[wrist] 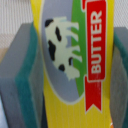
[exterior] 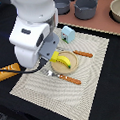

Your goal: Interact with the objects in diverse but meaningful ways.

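Note:
In the wrist view, a flat yellow box (wrist: 70, 60) with a cow picture and a red "BUTTER" banner fills the space between my grey fingers. A teal pad (wrist: 25, 85) presses against one of its edges. My gripper (wrist: 72, 75) is shut on the box. In the exterior view the gripper (exterior: 52, 52) hangs well above the table beside a tan round plate (exterior: 56, 71), with the yellow box (exterior: 56, 57) at its tip. A yellow banana (exterior: 65, 63) lies on that plate. The pale blue carton (exterior: 68, 33) stands behind the plate.
A striped placemat (exterior: 92, 89) lies under the plate, with an orange-handled knife (exterior: 83, 54) and an orange-handled fork (exterior: 71, 79) on it. An orange-brown bread loaf (exterior: 6, 72) lies at the exterior view's left. Two dark grey pots (exterior: 86, 7) (exterior: 62, 3) and a bowl (exterior: 117, 11) stand at the back.

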